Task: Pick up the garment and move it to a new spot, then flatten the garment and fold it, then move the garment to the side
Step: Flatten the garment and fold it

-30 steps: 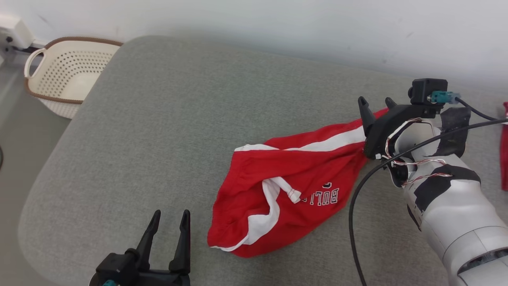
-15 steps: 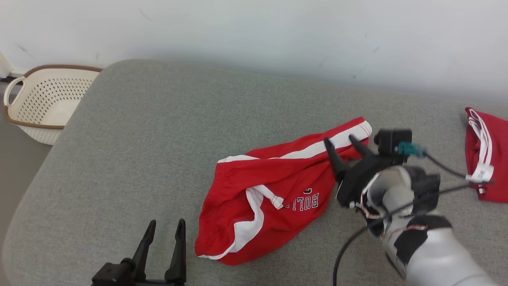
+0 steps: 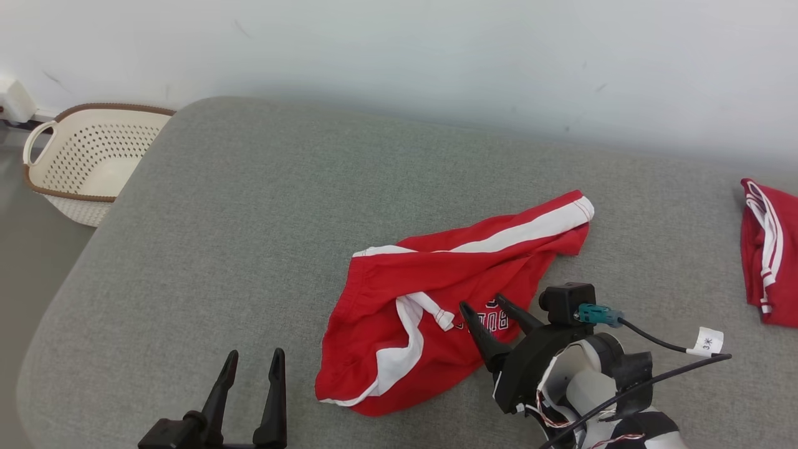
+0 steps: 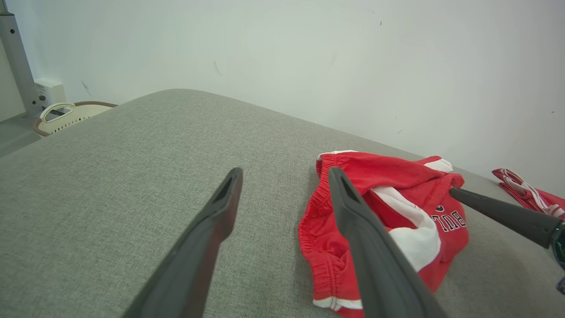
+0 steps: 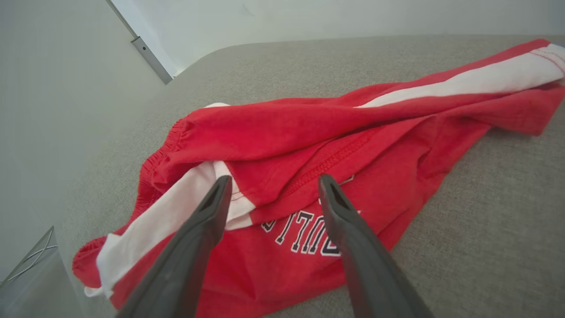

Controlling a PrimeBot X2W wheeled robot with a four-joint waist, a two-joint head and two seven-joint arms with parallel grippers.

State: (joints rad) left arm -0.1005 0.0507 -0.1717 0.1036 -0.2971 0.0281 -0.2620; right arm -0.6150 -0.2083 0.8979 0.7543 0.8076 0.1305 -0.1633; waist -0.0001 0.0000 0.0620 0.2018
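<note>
A: Grey fabric cushion (image 3: 249, 206). Where are the crumpled red shorts with the white stripe (image 3: 436, 293)?
B: Mid-cushion, lettering partly hidden behind the right jaws.
A: Anything cut off?
B: Cream perforated basket (image 3: 87, 162), tucked behind the cushion's left corner; second red-and-white garment (image 3: 770, 255), clipped at the right edge.
A: Arms?
B: Right jaws spread above the lettering, pinching nothing; left jaws spread, apart from the waistband.

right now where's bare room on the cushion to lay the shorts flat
Widest bare patch: grey cushion between the basket and the red shorts, ahead of the left gripper. A narrower strip lies between the shorts and the second red garment. Crowded where the open right gripper hangs over the shorts' near side.
</note>
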